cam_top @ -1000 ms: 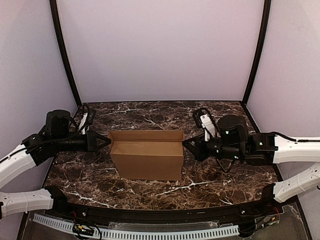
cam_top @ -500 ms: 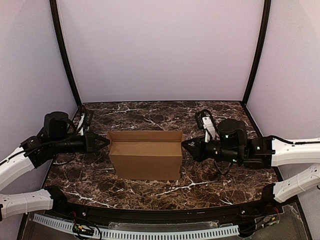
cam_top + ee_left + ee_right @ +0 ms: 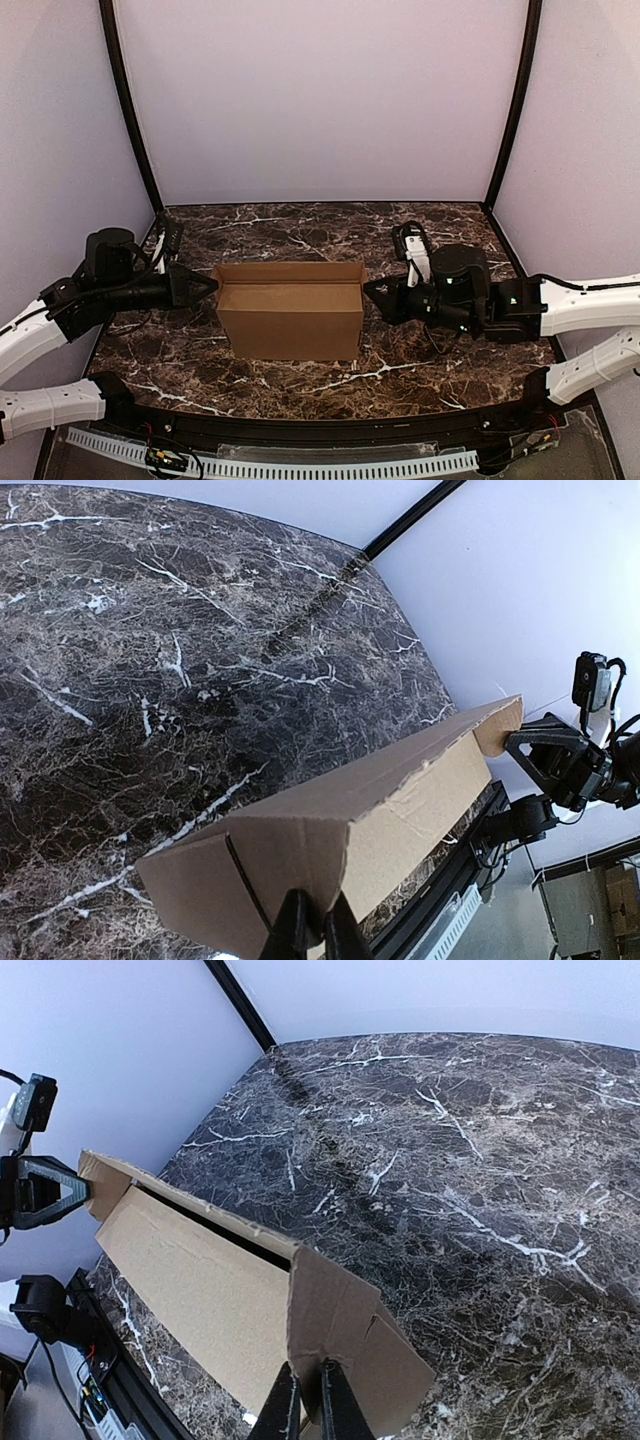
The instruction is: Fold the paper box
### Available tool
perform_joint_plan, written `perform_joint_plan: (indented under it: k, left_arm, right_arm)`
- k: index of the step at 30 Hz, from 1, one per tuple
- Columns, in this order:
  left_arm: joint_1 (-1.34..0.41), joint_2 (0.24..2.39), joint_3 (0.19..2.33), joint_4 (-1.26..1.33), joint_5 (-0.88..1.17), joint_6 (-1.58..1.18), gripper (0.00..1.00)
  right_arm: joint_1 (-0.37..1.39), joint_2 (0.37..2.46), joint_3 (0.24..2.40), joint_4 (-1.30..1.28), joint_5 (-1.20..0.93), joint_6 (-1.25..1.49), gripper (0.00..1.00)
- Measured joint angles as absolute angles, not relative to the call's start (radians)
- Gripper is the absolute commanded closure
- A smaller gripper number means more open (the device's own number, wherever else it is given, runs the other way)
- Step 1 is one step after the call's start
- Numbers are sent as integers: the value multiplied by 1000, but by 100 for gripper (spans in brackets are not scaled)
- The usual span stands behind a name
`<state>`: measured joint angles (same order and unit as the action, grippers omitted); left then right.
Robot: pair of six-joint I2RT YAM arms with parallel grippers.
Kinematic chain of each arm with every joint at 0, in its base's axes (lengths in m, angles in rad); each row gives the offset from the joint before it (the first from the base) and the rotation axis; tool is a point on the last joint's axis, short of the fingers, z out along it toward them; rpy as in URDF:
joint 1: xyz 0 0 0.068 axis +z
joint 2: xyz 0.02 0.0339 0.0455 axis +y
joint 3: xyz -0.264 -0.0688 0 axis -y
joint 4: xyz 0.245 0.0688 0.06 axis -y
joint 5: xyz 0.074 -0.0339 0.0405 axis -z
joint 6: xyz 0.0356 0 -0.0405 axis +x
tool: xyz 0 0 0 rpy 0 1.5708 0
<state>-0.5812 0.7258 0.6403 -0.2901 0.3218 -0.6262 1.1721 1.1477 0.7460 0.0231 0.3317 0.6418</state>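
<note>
The paper box is plain brown cardboard, standing open-topped in the middle of the marble table. My left gripper is at the top of its left end wall. In the left wrist view the gripper is shut on that end wall of the box. My right gripper is at the top of the right end wall. In the right wrist view the gripper is pinched on the edge of that end flap of the box. The box's inside is mostly hidden.
Lilac walls with black corner posts close in the table at the back and sides. A perforated white rail runs along the near edge. Both arms reach in low from the sides.
The left arm has sunk a little and the right gripper has turned a little. The box has shifted slightly left, and both grippers have kept their hold on its ends.
</note>
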Motion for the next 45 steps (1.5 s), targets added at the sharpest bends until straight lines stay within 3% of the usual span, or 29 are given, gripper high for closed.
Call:
perform_joint_plan:
  k: [45]
  left_arm:
    - [-633, 709, 618, -258, 245, -672, 96]
  right_arm:
    - [1235, 1186, 771, 22, 480, 712, 95]
